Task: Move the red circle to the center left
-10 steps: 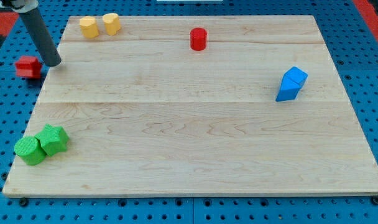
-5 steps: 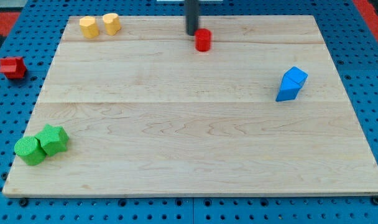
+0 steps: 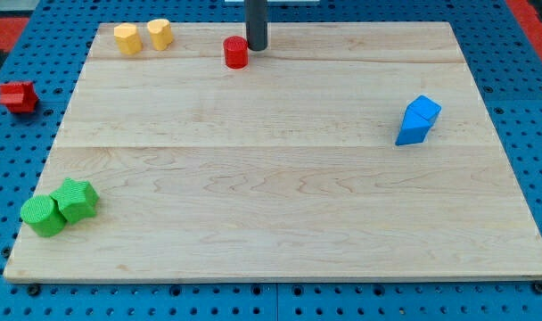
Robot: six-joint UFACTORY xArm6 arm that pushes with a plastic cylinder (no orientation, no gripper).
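Note:
The red circle (image 3: 235, 52) is a small red cylinder near the top of the wooden board (image 3: 280, 178), a little left of the middle. My tip (image 3: 256, 47) stands just to its right, touching or nearly touching it. The dark rod rises from there out of the view's top.
Two yellow blocks (image 3: 143, 37) sit at the board's top left. A second red block (image 3: 18, 95) lies off the board on the blue pegboard at the left. Two green blocks (image 3: 59, 206) sit at the bottom left. Two blue blocks (image 3: 417, 120) sit at the right.
My tip went from the far left to the red circle, then to its right side. The red circle slid left along the top. The off-board red block shifted further left.

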